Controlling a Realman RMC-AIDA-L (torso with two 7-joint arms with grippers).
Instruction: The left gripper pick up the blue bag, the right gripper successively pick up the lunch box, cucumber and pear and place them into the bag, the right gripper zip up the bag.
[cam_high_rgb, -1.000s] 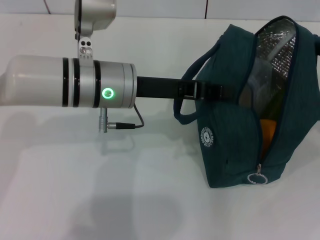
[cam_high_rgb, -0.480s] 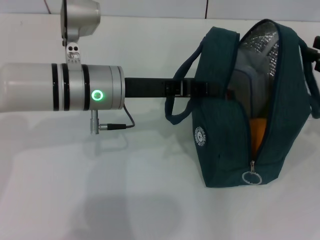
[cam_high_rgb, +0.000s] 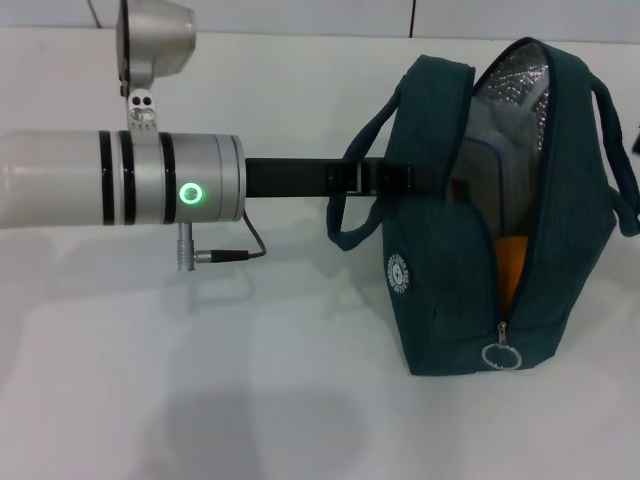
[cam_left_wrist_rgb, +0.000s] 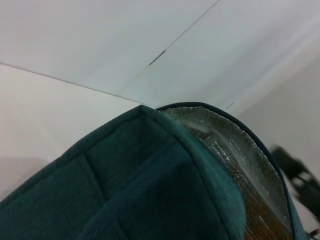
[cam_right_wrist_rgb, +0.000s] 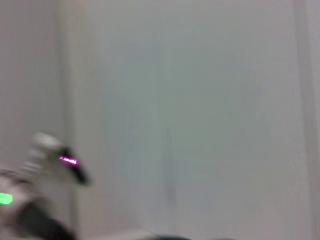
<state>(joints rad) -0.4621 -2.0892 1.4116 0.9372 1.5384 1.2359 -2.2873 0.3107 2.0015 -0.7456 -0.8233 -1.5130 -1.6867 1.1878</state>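
Head view only: we are seeing the whole blue bag (cam_high_rgb: 440, 250) standing on the white table (cam_high_rgb: 250, 400), zipper ring (cam_high_rgb: 501, 356) hanging at the near end, white round logo (cam_high_rgb: 400, 273) on the side facing the left arm.
Left wrist view only: we are looking close along the bag's top edge (cam_left_wrist_rgb: 165, 165) at the silver foil lining (cam_left_wrist_rgb: 240, 160); a dark blurred shape sits at the far edge, the right gripper.
Right wrist view: we are getting only a blurred pale wall and, low in one corner, the left arm's green light (cam_right_wrist_rgb: 5, 199); no bag, no fingers.
Bag contents: we are seeing the lunch box (cam_high_rgb: 495, 180) upright inside and the pear (cam_high_rgb: 510, 265) as an orange patch below it; cucumber not visible.
Bag state: mouth gaping, zipper undone.
Left gripper (cam_high_rgb: 440, 180): reaching across to the bag's near wall at the handle; fingers hidden by fabric, so we are not calling its opening or grip.
Right gripper: blurred at the right edge of the left wrist view.
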